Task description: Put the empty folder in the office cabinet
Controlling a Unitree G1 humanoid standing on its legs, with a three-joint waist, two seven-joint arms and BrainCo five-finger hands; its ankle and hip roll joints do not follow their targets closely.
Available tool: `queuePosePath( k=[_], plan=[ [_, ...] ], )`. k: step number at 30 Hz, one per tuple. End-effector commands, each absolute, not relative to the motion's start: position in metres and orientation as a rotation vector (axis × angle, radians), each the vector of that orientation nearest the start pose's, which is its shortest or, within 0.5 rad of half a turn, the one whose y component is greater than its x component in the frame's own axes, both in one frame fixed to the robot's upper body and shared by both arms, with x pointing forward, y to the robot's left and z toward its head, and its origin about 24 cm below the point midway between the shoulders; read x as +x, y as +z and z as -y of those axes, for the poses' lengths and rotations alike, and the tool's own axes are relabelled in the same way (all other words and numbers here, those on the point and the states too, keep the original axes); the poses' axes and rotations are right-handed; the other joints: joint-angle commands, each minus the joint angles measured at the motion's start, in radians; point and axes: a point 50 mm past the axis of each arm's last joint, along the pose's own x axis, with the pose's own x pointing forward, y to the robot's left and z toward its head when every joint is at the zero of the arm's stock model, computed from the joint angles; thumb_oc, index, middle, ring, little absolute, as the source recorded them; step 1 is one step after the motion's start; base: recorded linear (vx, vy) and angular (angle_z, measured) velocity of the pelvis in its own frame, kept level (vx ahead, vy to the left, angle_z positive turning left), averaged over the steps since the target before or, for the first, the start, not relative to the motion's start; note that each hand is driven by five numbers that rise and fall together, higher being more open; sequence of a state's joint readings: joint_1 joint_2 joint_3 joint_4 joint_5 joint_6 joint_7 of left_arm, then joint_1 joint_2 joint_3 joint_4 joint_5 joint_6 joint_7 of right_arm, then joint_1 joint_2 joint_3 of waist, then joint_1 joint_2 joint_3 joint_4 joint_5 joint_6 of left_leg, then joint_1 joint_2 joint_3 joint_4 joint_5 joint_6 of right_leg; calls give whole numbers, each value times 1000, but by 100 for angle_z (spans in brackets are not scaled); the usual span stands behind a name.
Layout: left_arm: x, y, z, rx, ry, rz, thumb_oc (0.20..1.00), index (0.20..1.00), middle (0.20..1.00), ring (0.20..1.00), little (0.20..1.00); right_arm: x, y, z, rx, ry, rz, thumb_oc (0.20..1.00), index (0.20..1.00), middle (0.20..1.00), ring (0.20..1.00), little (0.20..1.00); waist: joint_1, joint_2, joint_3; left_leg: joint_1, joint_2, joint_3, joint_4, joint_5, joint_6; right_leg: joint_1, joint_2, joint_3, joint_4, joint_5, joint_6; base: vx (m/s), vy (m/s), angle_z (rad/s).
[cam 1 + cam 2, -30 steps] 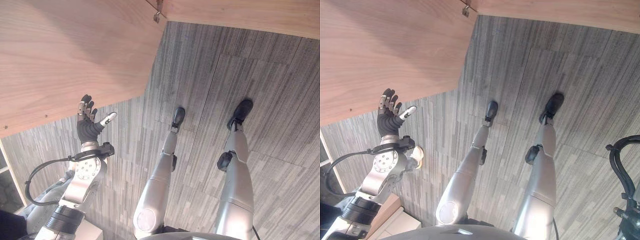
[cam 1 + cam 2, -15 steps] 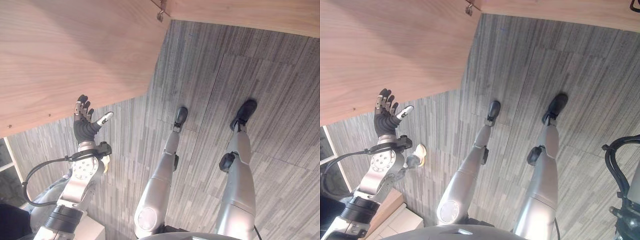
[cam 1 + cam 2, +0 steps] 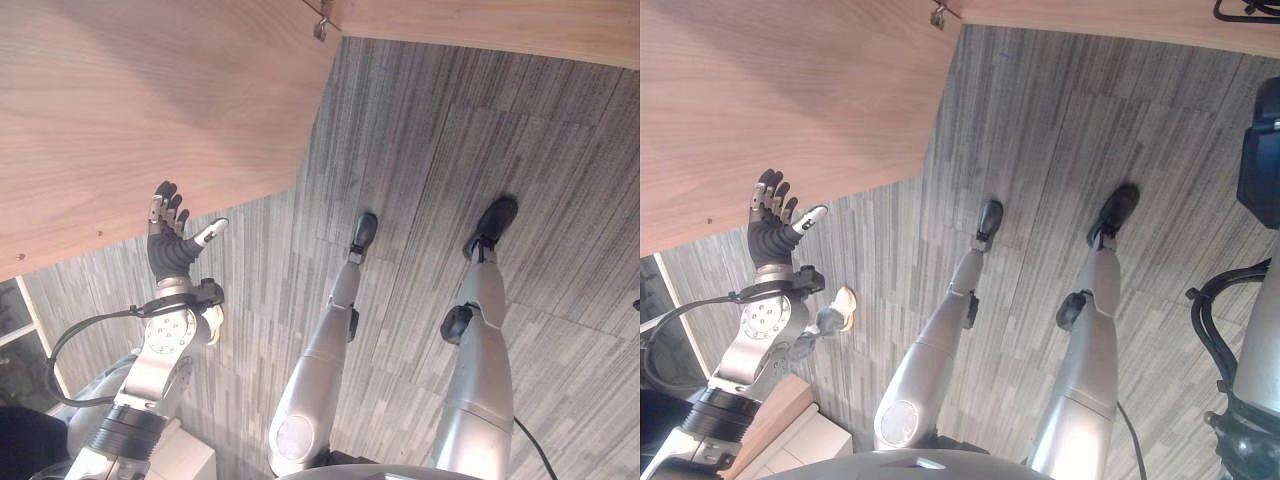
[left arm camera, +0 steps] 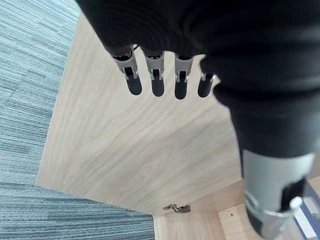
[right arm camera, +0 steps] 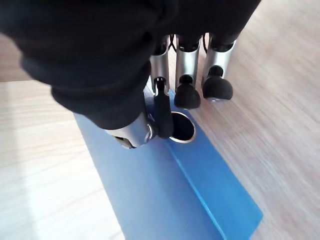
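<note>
Grey striped carpet floor (image 3: 420, 130) lies below the light wooden cabinet door (image 3: 130, 100), by which the left hand (image 3: 170, 245) hovers with straight, empty fingers. Right hand (image 5: 165, 95) presses its fingertips against the blue plastic folder (image 5: 175, 195) beside its metal ring hole over light wood. I judge the placing step is under way; next, the folder must slide into the cabinet.

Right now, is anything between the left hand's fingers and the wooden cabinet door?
Nothing: in the left wrist view the left hand's straight fingers hang before the bare wooden cabinet door.
</note>
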State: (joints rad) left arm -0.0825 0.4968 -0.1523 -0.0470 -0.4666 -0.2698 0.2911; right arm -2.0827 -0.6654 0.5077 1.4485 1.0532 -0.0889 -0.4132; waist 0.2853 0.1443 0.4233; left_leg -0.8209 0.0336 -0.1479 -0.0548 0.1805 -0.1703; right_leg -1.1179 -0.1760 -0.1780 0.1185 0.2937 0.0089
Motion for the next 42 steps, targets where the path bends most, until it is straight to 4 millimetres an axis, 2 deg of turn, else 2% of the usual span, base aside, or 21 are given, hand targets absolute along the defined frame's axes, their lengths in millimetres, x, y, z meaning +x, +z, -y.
queuePosePath(
  k=[1,8,9,10,20,23,24,25,26,28,29,30,31,32,33,35,36,37,38,41,42],
  plan=[
    [249,98,-215,24,75,284,1000,1000,1000,1000,1000,377,451,195,331,-363,592,200,200,200,200,200,35,27,-141,234,117,-4,-32,-192,-61,-45,-42,87,274,-335,170,0,0,0],
    [247,97,-218,20,88,279,1000,1000,1000,1000,1000,372,449,222,399,-459,575,200,200,200,200,200,41,36,-139,231,114,-3,-32,-195,-60,-36,-44,86,257,-332,172,0,0,0],
    [246,97,-217,18,88,279,1000,1000,1000,1000,1000,371,449,226,401,-474,575,620,620,620,620,620,41,37,-139,230,113,-2,-32,-195,-60,-37,-44,87,257,-332,171,0,0,0],
    [246,97,-217,18,88,279,1000,1000,1000,1000,1000,371,449,226,401,-474,575,1000,1000,1000,1000,1000,42,37,-139,230,113,-2,-32,-195,-60,-37,-44,87,257,-332,171,0,0,0],
    [246,91,-217,5,92,257,1000,1000,1000,1000,1000,369,440,246,360,-587,535,1000,1000,1000,1000,1000,45,49,-140,241,109,2,-32,-194,-56,-24,-41,93,241,-325,172,0,0,0],
    [246,88,-216,-7,101,247,1000,1000,1000,1000,1000,371,430,254,352,-644,502,1000,1000,1000,1000,1000,45,55,-144,254,105,7,-32,-196,-51,-8,-39,99,231,-320,173,-31,15,-1],
    [246,88,-216,-13,102,245,1000,1000,1000,1000,1000,370,428,258,359,-671,497,1000,1000,1000,1000,1000,41,56,-139,247,100,6,-32,-181,-53,-10,-42,94,223,-289,164,0,0,0],
    [246,87,-216,-15,108,243,1000,1000,1000,1000,1000,370,427,261,370,-690,492,1000,1000,1000,1000,1000,45,59,-147,259,102,7,-32,-197,-49,4,-40,98,220,-316,173,0,0,0],
    [246,87,-216,-18,112,242,1000,1000,1000,1000,1000,369,424,264,388,-713,483,1000,1000,1000,1000,1000,44,61,-148,259,100,8,-32,-195,-49,10,-42,99,212,-310,172,52,43,-1],
    [246,85,-214,-31,123,237,1000,1000,1000,1000,1000,368,416,274,444,-778,462,1000,1000,1000,1000,1000,44,66,-150,266,96,9,-32,-199,-45,25,-41,99,199,-307,172,-34,1,0],
    [246,85,-214,-29,122,236,1000,1000,1000,1000,1000,368,415,275,445,-783,460,1000,1000,1000,1000,1000,42,65,-142,261,94,9,-32,-187,-47,21,-43,93,197,-282,165,-13,35,1],
    [246,84,-212,-31,123,233,1000,1000,1000,1000,1000,368,409,278,478,-819,435,1000,1000,1000,1000,1000,49,71,-153,275,93,9,-32,-200,-42,43,-42,96,186,-304,171,0,0,0],
    [246,84,-210,-31,118,233,1000,1000,1000,1000,1000,369,405,279,483,-835,423,1000,1000,1000,1000,1000,51,73,-154,278,92,9,-32,-201,-40,49,-43,95,180,-303,171,-26,32,0],
    [245,83,-208,-32,109,232,1000,1000,1000,1000,1000,370,400,283,481,-861,410,1000,1000,1000,1000,1000,51,75,-148,275,89,8,-32,-191,-41,50,-47,89,171,-275,164,-21,18,-4],
    [244,84,-207,-32,108,236,1000,1000,1000,1000,1000,369,399,284,484,-872,405,1000,1000,1000,1000,1000,56,77,-156,282,90,7,-32,-203,-38,63,-45,94,163,-299,171,-23,21,-4],
    [242,83,-206,-29,102,236,1000,1000,1000,1000,1000,370,393,288,480,-892,384,1000,1000,1000,1000,1000,61,79,-155,284,88,6,-32,-201,-35,72,-43,93,150,-287,168,-43,19,0],
    [241,82,-204,-30,95,234,1000,1000,1000,1000,1000,370,389,291,473,-903,373,1000,1000,1000,1000,1000,61,77,-151,282,85,7,-32,-189,-34,70,-43,87,146,-263,162,-51,20,2],
    [241,83,-204,-33,94,235,1000,1000,1000,1000,1000,371,386,292,467,-908,363,1000,1000,1000,1000,1000,63,76,-157,290,87,8,-32,-201,-30,79,-40,91,142,-282,168,-91,29,0],
    [240,82,-202,-34,90,233,1000,1000,1000,1000,1000,372,379,295,457,-925,341,1000,1000,1000,1000,1000,62,76,-152,290,84,11,-32,-193,-27,77,-42,88,135,-256,162,-34,51,-4],
    [240,83,-201,-39,84,235,1000,1000,1000,1000,1000,373,369,300,447,-947,313,1000,1000,1000,1000,1000,62,74,-153,301,83,14,-32,-198,-17,88,-37,91,125,-251,162,-50,46,-6],
    [240,85,-199,-44,78,244,1000,1000,1000,1000,1000,374,356,305,441,-975,272,1000,1000,1000,1000,1000,61,71,-151,317,81,14,-32,-202,-5,101,-34,90,112,-244,161,-37,66,-4]
  ],
)
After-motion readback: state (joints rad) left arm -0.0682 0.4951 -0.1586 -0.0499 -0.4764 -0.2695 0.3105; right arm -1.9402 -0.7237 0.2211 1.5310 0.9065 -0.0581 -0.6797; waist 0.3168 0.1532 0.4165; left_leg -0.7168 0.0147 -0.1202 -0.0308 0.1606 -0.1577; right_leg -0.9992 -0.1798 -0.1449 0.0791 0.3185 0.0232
